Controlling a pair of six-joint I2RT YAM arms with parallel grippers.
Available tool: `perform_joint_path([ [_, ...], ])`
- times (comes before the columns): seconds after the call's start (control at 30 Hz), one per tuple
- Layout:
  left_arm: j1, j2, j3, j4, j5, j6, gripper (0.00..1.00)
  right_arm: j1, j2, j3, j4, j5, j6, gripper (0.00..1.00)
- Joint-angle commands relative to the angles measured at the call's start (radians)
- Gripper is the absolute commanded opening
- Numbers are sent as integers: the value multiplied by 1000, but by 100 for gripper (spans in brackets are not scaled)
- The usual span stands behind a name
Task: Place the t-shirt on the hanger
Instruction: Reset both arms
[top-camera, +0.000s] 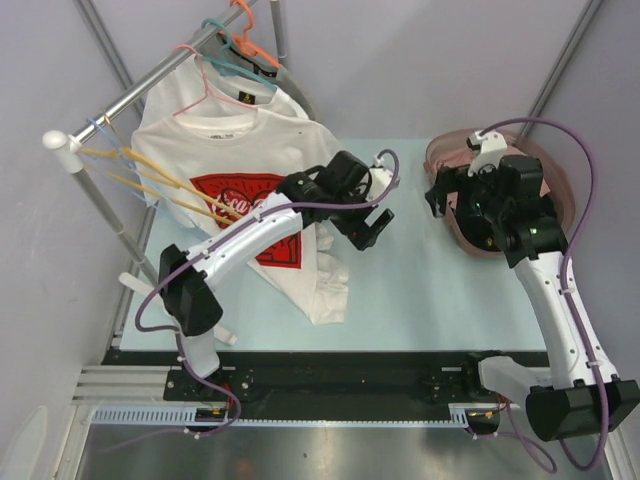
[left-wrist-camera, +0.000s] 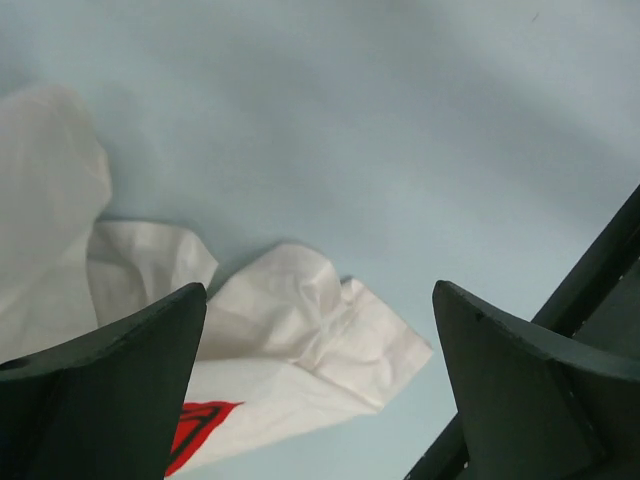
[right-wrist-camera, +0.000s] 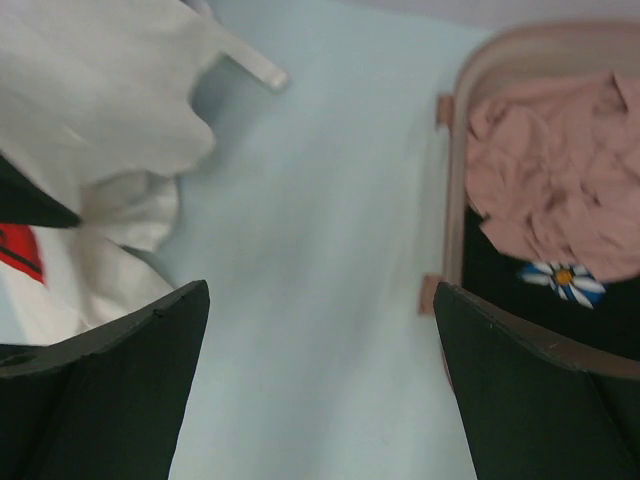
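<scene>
Looks nearly done: t-shirt (top-camera: 235, 160) hangs on hanger (top-camera: 205, 88) upper left, hem pooled below; your left gripper (left-wrist-camera: 320, 300) and right gripper (right-wrist-camera: 320, 295) both released, empty.

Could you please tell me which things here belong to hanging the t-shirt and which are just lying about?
For the job: red-print t-shirt, pale-pink hanger.

Just lying about: teal hanger, orange hanger, yellow hangers, second white t-shirt, basket holding pink cloth.
</scene>
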Motion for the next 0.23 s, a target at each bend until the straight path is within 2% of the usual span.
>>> perform_joint_path([
  [0.0,24,-80,-63,16,-19,4,100,-101,-11,-27,-112,-127,-111,100],
  [0.2,31,-166,-117,113,10,65,100,-212,14,-28,-158,-193,-197,100],
])
